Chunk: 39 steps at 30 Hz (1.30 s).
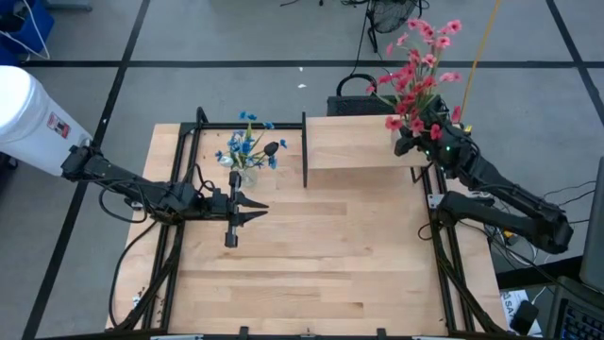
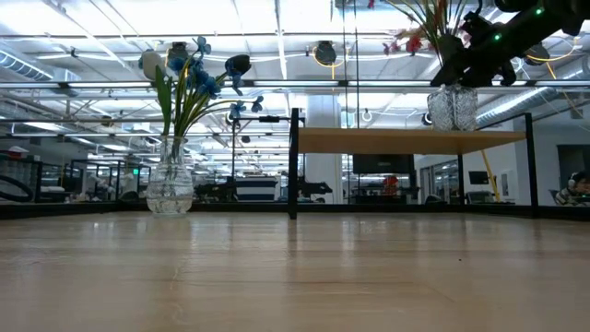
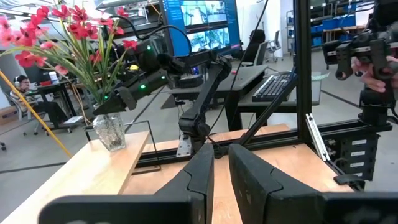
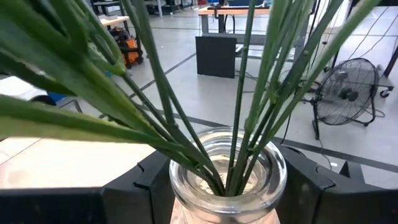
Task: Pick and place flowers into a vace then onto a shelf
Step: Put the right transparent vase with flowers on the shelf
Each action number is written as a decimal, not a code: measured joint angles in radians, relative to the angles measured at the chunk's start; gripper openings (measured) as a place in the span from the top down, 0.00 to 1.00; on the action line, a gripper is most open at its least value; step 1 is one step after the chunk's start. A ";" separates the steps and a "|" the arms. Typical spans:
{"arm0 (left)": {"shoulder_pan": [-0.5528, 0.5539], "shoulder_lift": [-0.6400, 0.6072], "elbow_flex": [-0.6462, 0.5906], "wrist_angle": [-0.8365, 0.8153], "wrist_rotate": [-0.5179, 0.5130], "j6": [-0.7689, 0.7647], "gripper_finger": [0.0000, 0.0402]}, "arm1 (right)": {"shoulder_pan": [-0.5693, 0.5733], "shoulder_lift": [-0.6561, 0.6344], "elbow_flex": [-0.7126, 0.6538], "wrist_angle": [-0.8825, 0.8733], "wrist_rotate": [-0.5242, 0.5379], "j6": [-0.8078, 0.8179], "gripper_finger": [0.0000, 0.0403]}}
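A glass vase (image 2: 452,107) with red-pink flowers (image 1: 415,66) stands upright at the right end of the shelf (image 1: 359,142). My right gripper (image 1: 410,142) is shut on it. The shelf is a raised pale board with a dark upright panel (image 1: 304,151) at its left end. A second glass vase (image 2: 171,189) with blue flowers (image 1: 247,146) rests by its base on the tabletop, left of the panel. My left gripper (image 1: 257,209) hangs slightly open and holds nothing, near that vase, pointing toward the table's right edge. My right gripper pinches the vase's neck (image 4: 227,177), just under the rim, between its two fingers (image 4: 140,183), one on each side. The fingers come about level from the table's right side. The vase is upright with its base (image 2: 452,127) at the shelf's top; whether it rests there I cannot tell.
Dark frame rails (image 1: 175,246) run along the table's left and right edges (image 1: 444,260). Bare tabletop (image 1: 330,250) lies in front of the shelf. Beyond the table a person's hands (image 3: 373,59) hold a control handle, and a fan (image 4: 348,93) stands on the floor.
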 joint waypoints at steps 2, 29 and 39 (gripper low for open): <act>0.000 0.000 0.000 0.000 0.000 0.000 0.86 | -0.016 0.002 0.000 -0.001 -0.013 -0.001 0.52; 0.000 0.000 0.000 -0.003 0.002 0.001 0.86 | -0.026 -0.064 -0.002 0.030 -0.103 0.014 0.29; 0.000 0.000 0.000 -0.008 0.002 -0.008 0.86 | 0.017 -0.136 -0.002 -0.040 -0.138 0.026 0.30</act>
